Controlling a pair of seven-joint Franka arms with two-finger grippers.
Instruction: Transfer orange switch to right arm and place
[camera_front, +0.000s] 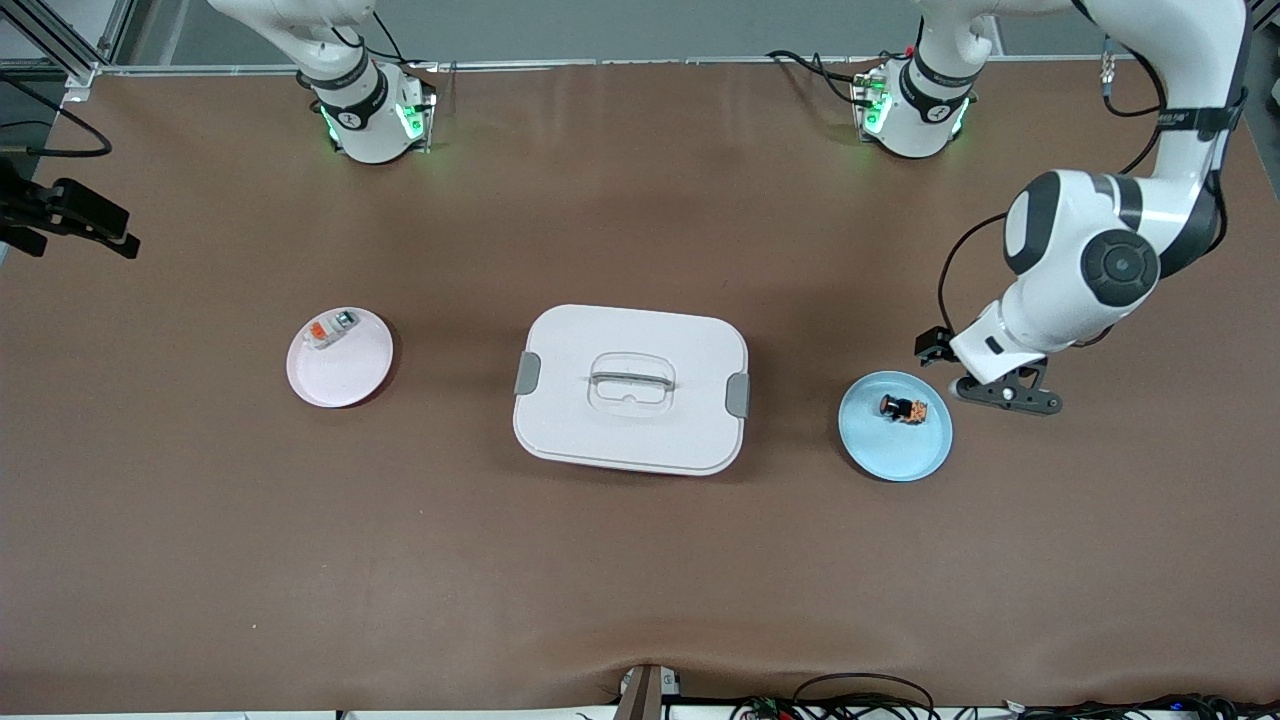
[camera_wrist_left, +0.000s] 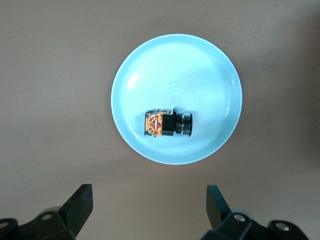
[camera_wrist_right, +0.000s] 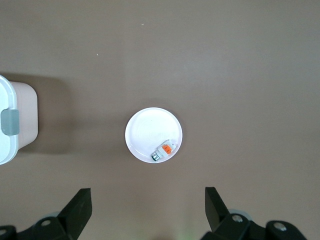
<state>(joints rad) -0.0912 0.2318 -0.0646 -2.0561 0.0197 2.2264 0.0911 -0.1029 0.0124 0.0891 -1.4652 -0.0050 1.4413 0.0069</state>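
Front view: the orange switch (camera_front: 903, 408) lies on its side in the blue plate (camera_front: 895, 450), long axis along the table's length, beside the left gripper (camera_front: 1005, 393). Left wrist view shows its jaws wide. Right wrist view shows the right gripper (camera_wrist_right: 147, 210), spread wide over the white plate (camera_wrist_right: 145, 127) holding a white-and-orange switch (camera_wrist_right: 163, 151).

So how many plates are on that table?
2. A blue plate holding the orange switch toward the left arm's end, and a pink plate toward the right arm's end.
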